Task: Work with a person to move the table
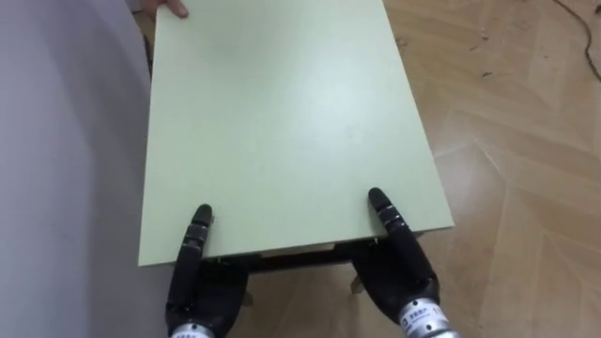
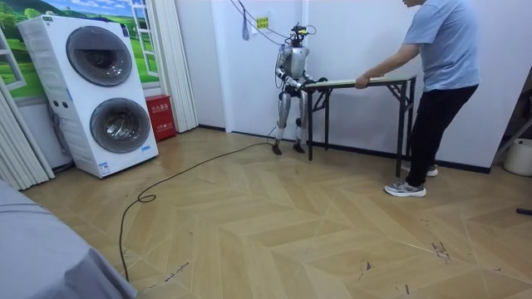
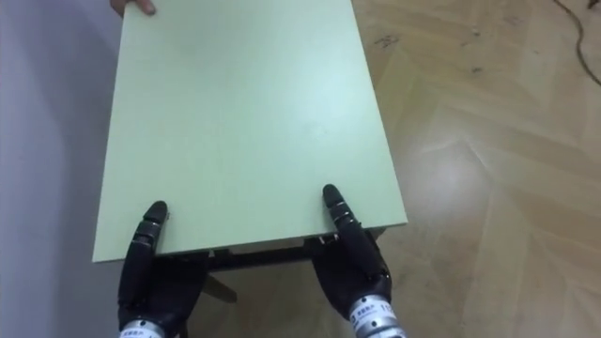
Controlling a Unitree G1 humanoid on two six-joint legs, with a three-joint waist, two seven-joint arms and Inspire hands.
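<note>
A pale green folding table (image 1: pixel 282 113) stretches away from me along a grey wall. My left hand (image 1: pixel 202 286) and right hand (image 1: pixel 399 277) grip its near edge, each with the thumb lying on top and the palm below the rim. The fingers are hidden under the tabletop. At the far end a person's hand (image 1: pixel 169 7) holds the edge. In the room view the person (image 2: pixel 440 50) stands at the table's (image 2: pixel 374 80) right end, leaning in with both arms out, and I stand at its left end near the wall corner.
The grey wall (image 1: pixel 56 141) runs close along the table's left side. Open herringbone wood floor (image 1: pixel 526 141) lies to the right. A stacked washer and dryer (image 2: pixel 100 91) and a red box (image 2: pixel 160 116) stand off at the room view's left, a white bucket (image 2: pixel 519 156) at its right.
</note>
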